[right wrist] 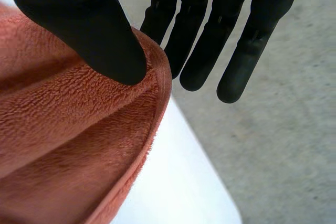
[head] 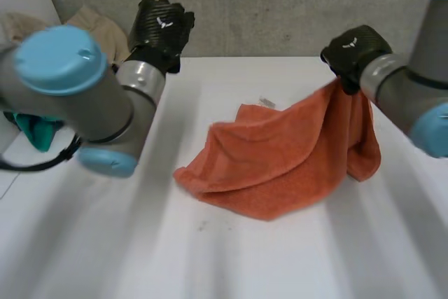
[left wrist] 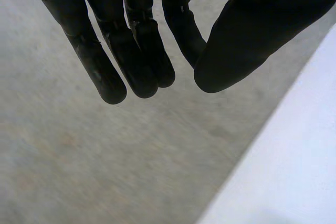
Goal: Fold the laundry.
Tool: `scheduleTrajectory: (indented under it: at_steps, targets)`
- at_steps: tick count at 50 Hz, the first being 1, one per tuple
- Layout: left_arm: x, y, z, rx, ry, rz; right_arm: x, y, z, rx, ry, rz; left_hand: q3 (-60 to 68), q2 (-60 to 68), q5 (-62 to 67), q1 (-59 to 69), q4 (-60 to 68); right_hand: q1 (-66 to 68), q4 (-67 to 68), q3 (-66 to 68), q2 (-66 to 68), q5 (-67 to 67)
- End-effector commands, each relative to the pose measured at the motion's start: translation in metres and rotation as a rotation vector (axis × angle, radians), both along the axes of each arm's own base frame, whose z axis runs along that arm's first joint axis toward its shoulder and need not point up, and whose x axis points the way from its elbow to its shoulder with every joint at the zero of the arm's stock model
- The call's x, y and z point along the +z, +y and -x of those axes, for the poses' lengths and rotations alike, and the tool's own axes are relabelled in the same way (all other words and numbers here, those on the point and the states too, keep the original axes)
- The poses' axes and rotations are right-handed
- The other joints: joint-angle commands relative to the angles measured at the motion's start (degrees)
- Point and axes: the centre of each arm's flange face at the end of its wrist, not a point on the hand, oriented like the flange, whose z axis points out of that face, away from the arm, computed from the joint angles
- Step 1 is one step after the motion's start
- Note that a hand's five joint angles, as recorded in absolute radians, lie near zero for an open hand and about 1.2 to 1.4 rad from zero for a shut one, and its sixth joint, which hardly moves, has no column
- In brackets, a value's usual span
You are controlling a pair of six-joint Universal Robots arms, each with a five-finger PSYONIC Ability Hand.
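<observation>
Teal cloth (head: 35,131), one bunched piece, sits at the far left beside my left arm, and one beige cloth (head: 94,22) lies behind it against the grey wall (head: 280,5).

Next comes my left hand (head: 159,29), raised over the far left part of the white table (head: 140,243) and well apart from the laundry. In its wrist view that hand (left wrist: 131,51) points forward, nearly closed, the thumb tip against the bent forefinger, and it holds nothing. The table's edge (left wrist: 294,161) runs past it with grey floor beyond.

One orange towel (head: 280,166) is on the table, in the middle and toward the right. Its left part lies crumpled in soft folds on the surface. Its right part is lifted and drapes down from my right hand. One small white scrap (head: 267,101) lies on the table just beyond the towel's far edge.

My right hand (head: 353,52) is above the table's far right part, at the towel's raised top. In its wrist view the thumb of that hand (right wrist: 89,30) presses on the towel (right wrist: 68,145) at its hemmed edge, with straight fingers (right wrist: 202,61) behind the cloth, so the edge is pinched between them. Bare table (right wrist: 178,182) shows below the hanging cloth.

I count two hands, one towel and two other cloths.
</observation>
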Motion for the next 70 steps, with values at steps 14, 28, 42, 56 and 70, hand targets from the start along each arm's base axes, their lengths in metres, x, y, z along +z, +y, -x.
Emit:
scheduleTrajectory:
  at_steps: [14, 28, 42, 56, 70]
  targets:
    - [-0.052, 0.014, 0.006, -0.239, 0.265, -0.382, 0.025, 0.079, -0.020, 0.235, -0.077, 0.126, -51.98, -52.32, -50.77, -49.13, -52.31, 15.98, 11.22, 11.72, 12.97, 13.47]
    - [-0.124, 0.039, 0.039, -0.515, 0.146, -0.689, 0.073, 0.145, -0.015, 0.346, -0.136, 0.239, -47.32, -47.66, -46.12, -44.47, -47.65, 15.98, 11.22, 11.72, 12.97, 13.47]
    - [-0.095, 0.017, 0.001, -0.171, 0.177, -0.582, 0.018, 0.119, -0.011, 0.274, -0.026, 0.012, 11.58, 11.24, 12.79, 14.43, 11.25, 15.98, 11.22, 11.72, 12.97, 13.47]
    - [-0.045, 0.010, -0.006, -0.088, -0.068, -0.160, -0.035, 0.026, -0.028, 0.071, 0.008, -0.019, 11.58, 11.24, 12.79, 14.43, 11.25, 15.98, 11.22, 11.72, 12.97, 13.47]
    - [0.090, -0.015, 0.008, 0.002, 0.217, 0.467, 0.121, -0.009, -0.035, -0.020, -0.464, 0.813, 11.58, 11.24, 12.79, 14.43, 11.25, 15.98, 11.22, 11.72, 12.97, 13.47]
